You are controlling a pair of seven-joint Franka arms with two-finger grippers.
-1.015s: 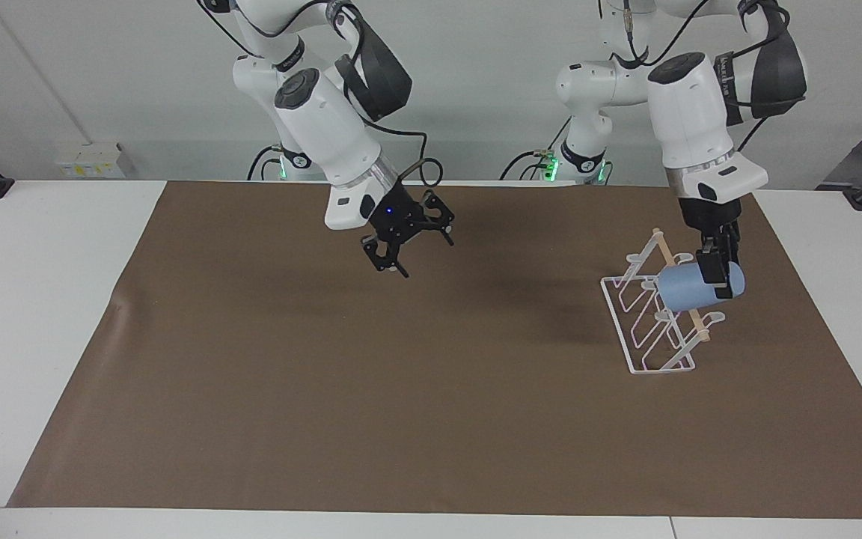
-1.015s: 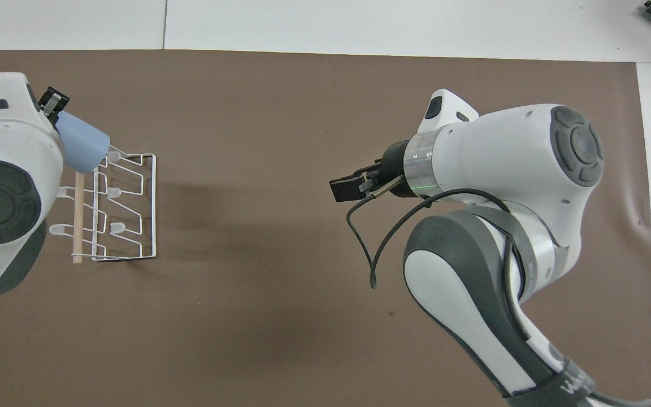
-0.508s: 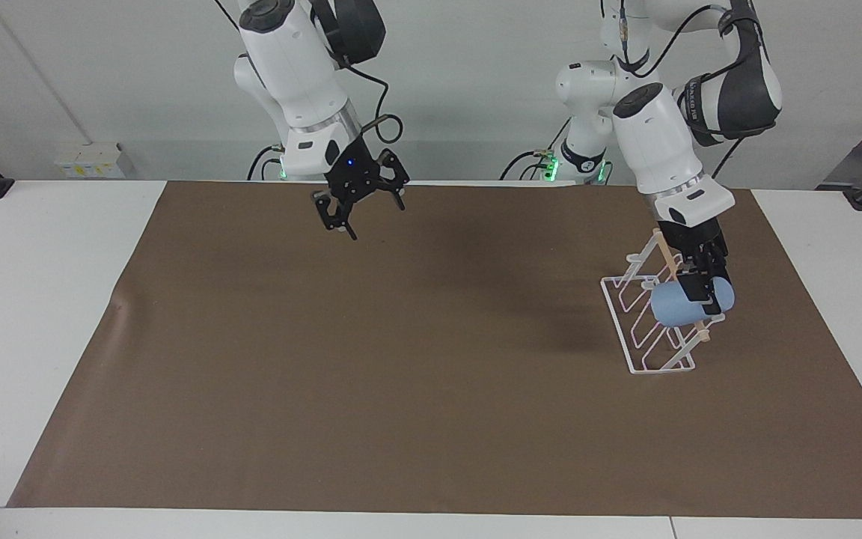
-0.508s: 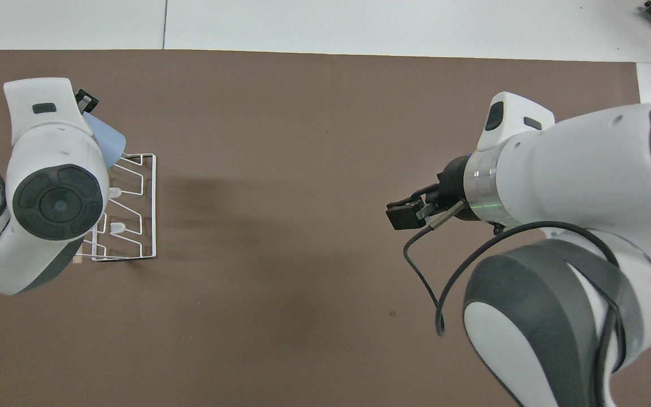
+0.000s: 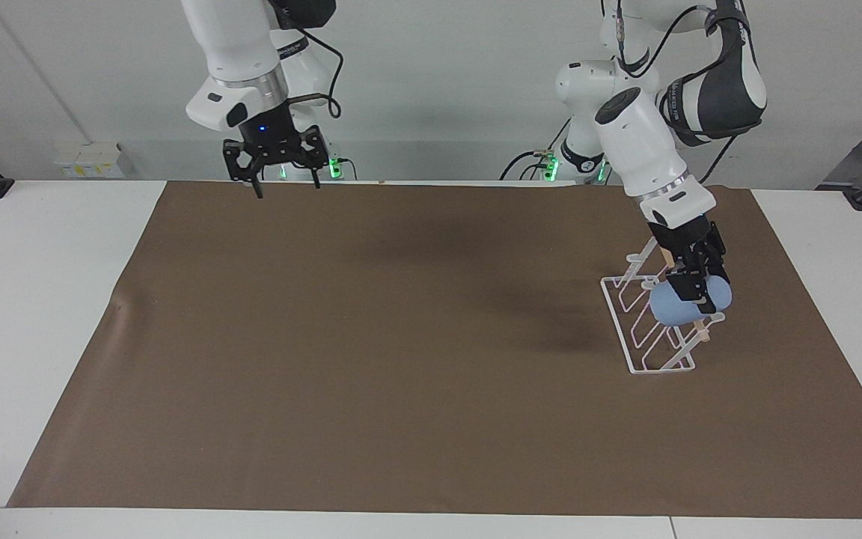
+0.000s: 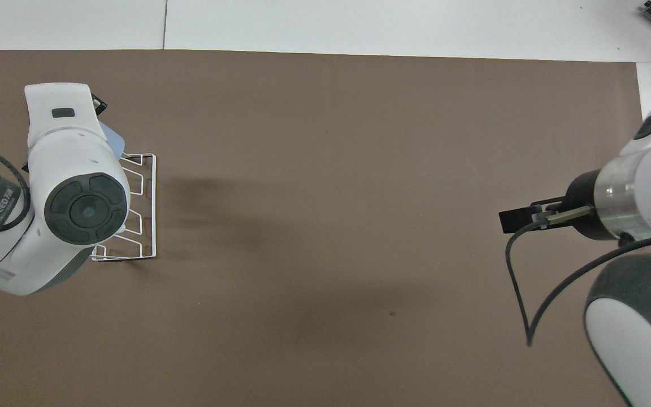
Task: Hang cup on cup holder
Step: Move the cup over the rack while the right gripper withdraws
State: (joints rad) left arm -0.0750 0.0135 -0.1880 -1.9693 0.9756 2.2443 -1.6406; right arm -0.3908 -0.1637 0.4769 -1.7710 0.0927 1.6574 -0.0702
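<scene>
A: At the left arm's end of the table: white wire cup holder (image 5: 648,329) on the brown mat (image 5: 401,359), rect. base flat, loop prongs slanting up to a pale wooden dowel (image 5: 702,332) along the top.

B: And the cup?

A: Light blue cup (image 5: 682,305), lying roughly sideways, clamped in the left gripper (image 5: 697,288). Fingers pinch it tight at one end; black fingertips (image 5: 702,301) show against the blue. Cup sits over the rack's upper part, by the dowel, at the rack's end farther from the robots. Whether it is actually on a prong: cannot tell, cup body hides the contact.

B: Overhead view adds anything?

A: Little. Left arm's white wrist housing (image 6: 74,169) covers most of the cup holder (image 6: 147,209); only a sliver of the cup (image 6: 115,139) shows past it, above the wire base's corner. Black tip of the left gripper (image 6: 99,103) pokes out just beside it.

B: Right arm?

A: Draws back toward its own end. Right gripper (image 5: 281,176) hangs up high over the mat, well in from the edge nearest the robots, toward the right arm's end, well apart from rack and cup. Fingers spread wide, pointing down, nothing between them. In the overhead view the right gripper (image 6: 520,219) shows as a black block at the wrist's tip, w/ a black cable (image 6: 520,294) looping below it.

B: Table?

A: White table (image 5: 42,299) shows as a bare border around the mat.
</scene>
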